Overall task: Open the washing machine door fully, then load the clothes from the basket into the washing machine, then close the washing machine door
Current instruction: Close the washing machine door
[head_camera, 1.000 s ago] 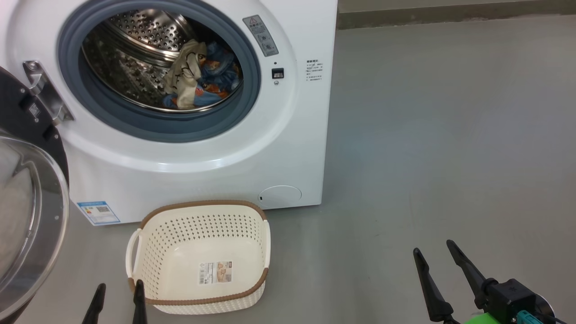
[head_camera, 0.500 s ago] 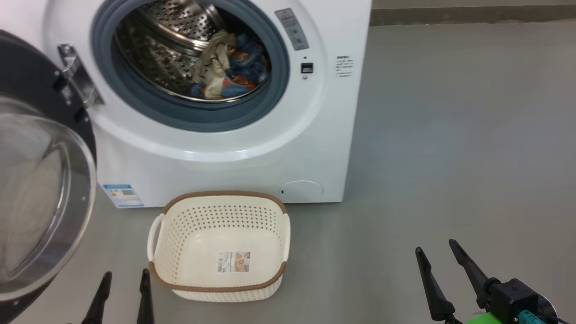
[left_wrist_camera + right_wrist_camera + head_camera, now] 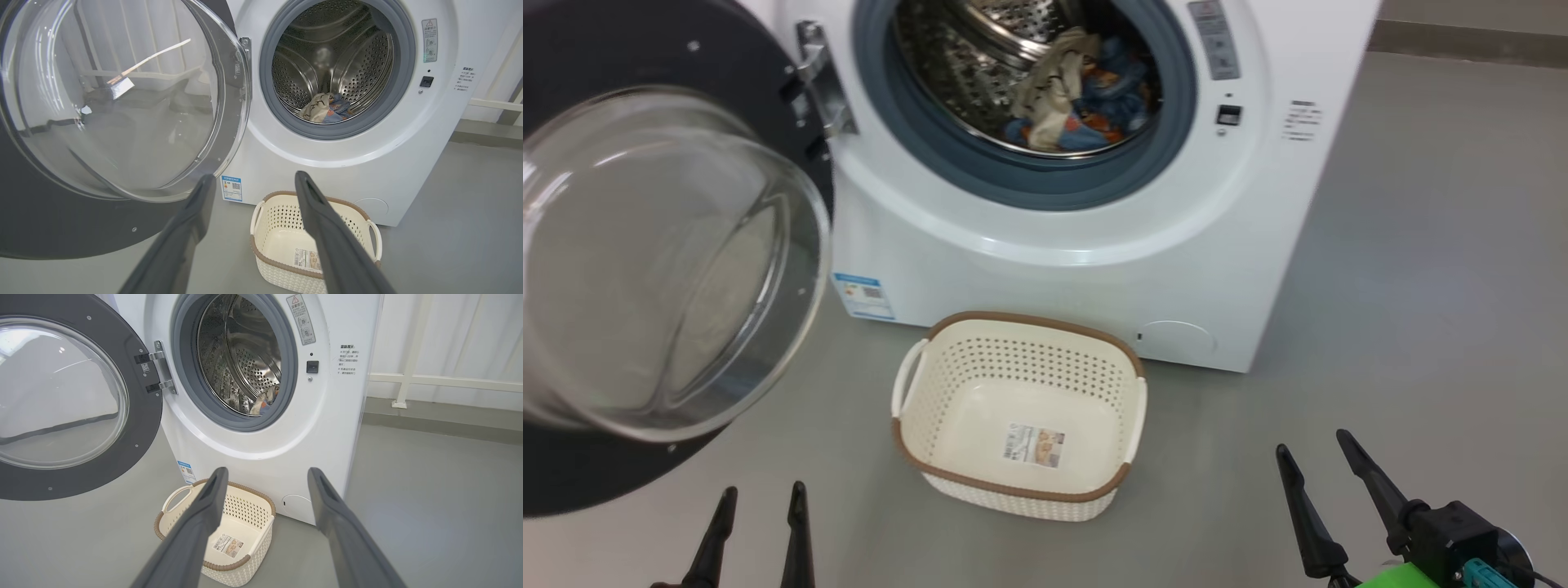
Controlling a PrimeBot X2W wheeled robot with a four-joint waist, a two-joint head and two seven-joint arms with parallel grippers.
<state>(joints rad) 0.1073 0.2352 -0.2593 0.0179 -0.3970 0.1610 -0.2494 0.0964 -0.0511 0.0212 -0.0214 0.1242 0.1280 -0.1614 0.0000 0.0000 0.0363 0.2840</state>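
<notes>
- While the washing machine door (image 3: pixel 621 41) hangs swung wide open, the washing machine (image 3: pixel 1094 269) takes the head view from 11 to 1 o'clock: white front, grey-blue gasket ring, steel drum exposed
- door sits at 9 to 10 o'clock, hinged on the machine's left side, black rim round a bulging clear glass bowl, inner face toward the camera, apart from both grippers
- basket (image 3: pixel 1013 359) on the grey floor (image 3: pixel 1421 286) just in front of the machine, near centre toward 6 o'clock, upright, bare bottom with a paper label
- clothes (image 3: pixel 1078 106) inside the drum at 12 o'clock, heaped low, cream piece draped over blue ones with orange print
- right gripper (image 3: pixel 1312 442) at 5 o'clock, fingers spread apart, holding nothing, over bare floor, well apart from the basket
- left gripper (image 3: pixel 764 488) at 7 o'clock, fingers parted with a clear gap, gripping nothing, near the basket's 8 o'clock side, just below the door's lower rim in the head view
</notes>
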